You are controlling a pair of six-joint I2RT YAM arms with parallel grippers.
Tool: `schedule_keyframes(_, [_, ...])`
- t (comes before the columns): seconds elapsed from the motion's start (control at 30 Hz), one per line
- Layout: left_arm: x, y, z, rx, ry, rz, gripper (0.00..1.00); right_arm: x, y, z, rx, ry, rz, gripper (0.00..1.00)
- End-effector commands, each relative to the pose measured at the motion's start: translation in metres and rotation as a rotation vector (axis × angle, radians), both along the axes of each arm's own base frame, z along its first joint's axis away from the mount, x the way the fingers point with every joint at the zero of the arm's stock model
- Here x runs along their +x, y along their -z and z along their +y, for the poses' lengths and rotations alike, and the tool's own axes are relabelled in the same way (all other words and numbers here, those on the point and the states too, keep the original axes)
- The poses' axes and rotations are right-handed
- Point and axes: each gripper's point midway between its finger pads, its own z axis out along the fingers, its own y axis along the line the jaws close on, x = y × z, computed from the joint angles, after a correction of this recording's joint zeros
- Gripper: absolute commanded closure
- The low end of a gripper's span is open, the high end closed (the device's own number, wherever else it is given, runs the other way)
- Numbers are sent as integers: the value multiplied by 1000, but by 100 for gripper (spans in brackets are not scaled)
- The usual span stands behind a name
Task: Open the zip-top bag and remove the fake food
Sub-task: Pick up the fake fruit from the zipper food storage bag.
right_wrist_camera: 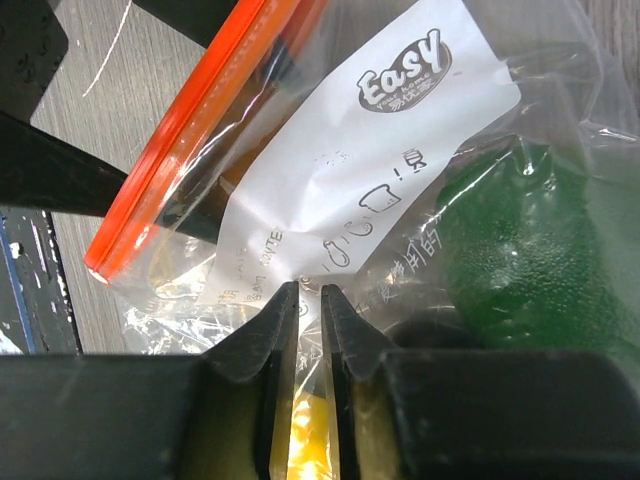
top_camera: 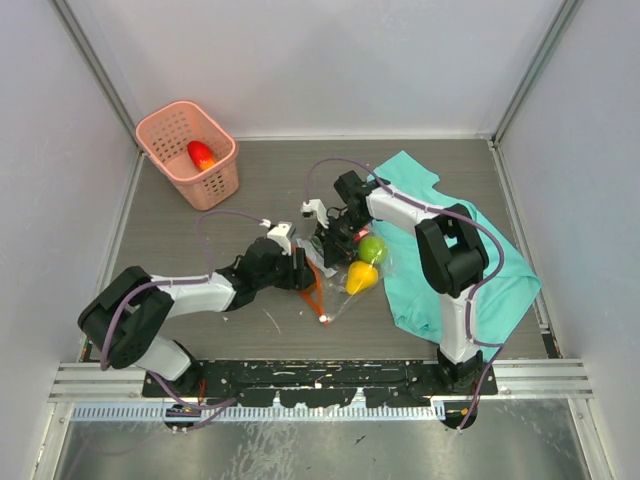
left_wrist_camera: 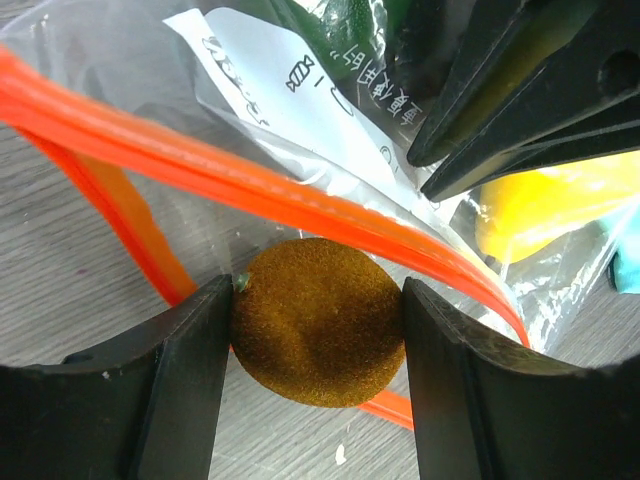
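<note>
Left hand: half open, we see both fingers pressing a brown fake fruit beside the zip strip.
Right hand: a slit apart at the zip-top bag; we cannot tell its grip.
Bag place: centre of the top view, on the tabletop.
Top view only: red piece in the pink basket, upper left.

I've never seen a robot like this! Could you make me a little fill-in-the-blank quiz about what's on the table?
1. The pink basket holds one ___ piece of fake food.
2. The left gripper holds a fuzzy ___ fruit between its jaws.
3. Inside the zip-top bag lie a green fruit and a ___ one.
4. The bag's white label reads "___" in big letters.
Missing words: red; brown; yellow; Easy.
</note>
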Motion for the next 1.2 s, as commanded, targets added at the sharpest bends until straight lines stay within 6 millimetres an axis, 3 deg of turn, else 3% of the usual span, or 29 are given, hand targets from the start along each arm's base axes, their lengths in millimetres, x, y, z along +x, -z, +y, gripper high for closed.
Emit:
schedule_keyframes(0.0, [7, -22, 7, -52, -52, -58, 67, 4, -39, 6, 87, -24, -80, 76])
schedule_keyframes(0.43, [4, -33, 12, -160, -64, -13, 74, 1, -50, 7, 119, -36, -97, 74])
schedule_keyframes(0.8, [-17, -41, 51, -172, -137, 87, 76, 1, -56, 6, 137, -44, -108, 74])
schedule_keyframes(0.97, [-17, -55, 75, -175, -196, 66, 76, 1, -57, 5, 138, -44, -111, 74])
schedule_keyframes(1.17, [-3, -97, 93, -239, -241, -32, 77, 2, -63, 3, 145, -44, -128, 74])
